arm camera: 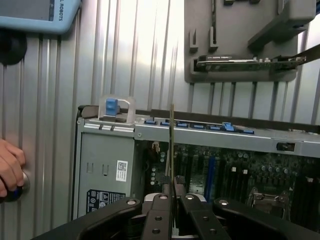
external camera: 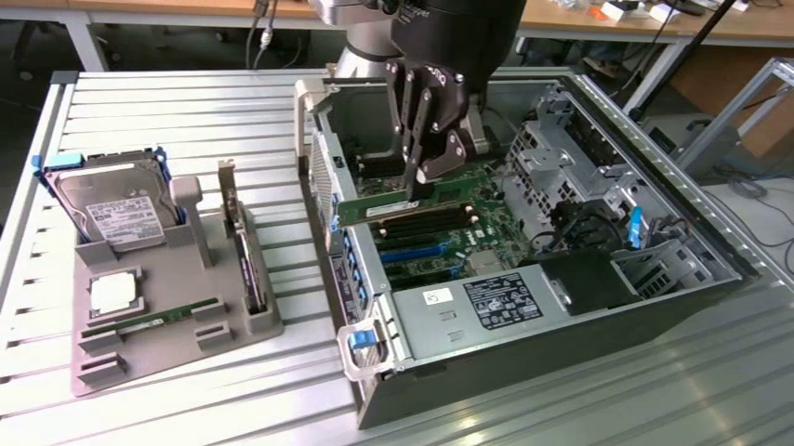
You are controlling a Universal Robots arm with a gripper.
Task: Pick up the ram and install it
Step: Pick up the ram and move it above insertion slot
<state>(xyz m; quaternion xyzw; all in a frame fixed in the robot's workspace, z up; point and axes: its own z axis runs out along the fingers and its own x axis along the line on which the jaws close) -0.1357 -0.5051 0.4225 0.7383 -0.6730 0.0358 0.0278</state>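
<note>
Exterior view: the ram (external camera: pixel 382 207) is being held edge-down in the narrow pinch of the gripper (external camera: pixel 423 182), inside the open computer case (external camera: pixel 522 316) and just above the black memory slots (external camera: pixel 425 223) on the motherboard (external camera: pixel 478 243), not yet seated. The stick is being gripped near its middle, so sag or twist of the free ends is being judged the main risk; pressed down out of line with a slot, it could be jammed, bent or slipped from the pinch
</note>
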